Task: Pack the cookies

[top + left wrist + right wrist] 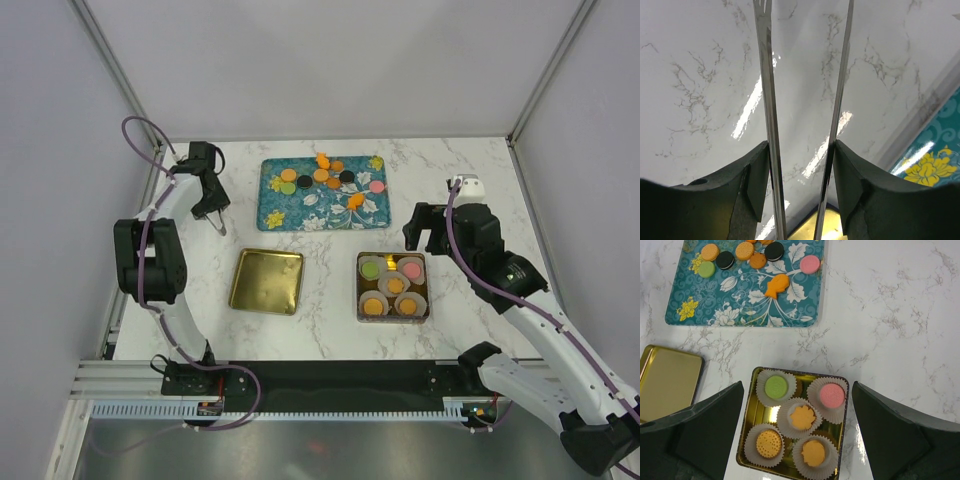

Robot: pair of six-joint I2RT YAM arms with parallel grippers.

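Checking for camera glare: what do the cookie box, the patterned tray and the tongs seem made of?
Cookie box: likely gold-lacquered tin, with mirror-bright highlights. Patterned tray: glossy teal floral print, perhaps melamine or painted metal; unclear. Tongs: thin polished steel-looking blades with sharp reflections.

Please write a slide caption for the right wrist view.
Open right tool above a gold tin of five cookies in paper cups; floral tray beyond.

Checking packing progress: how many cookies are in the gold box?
5, each in a paper cup inside the gold box: green cookie far left, pink cookie far right, leaf-shaped orange cookie centre, round orange cookie near left, other orange cookie near right. None appear hidden.
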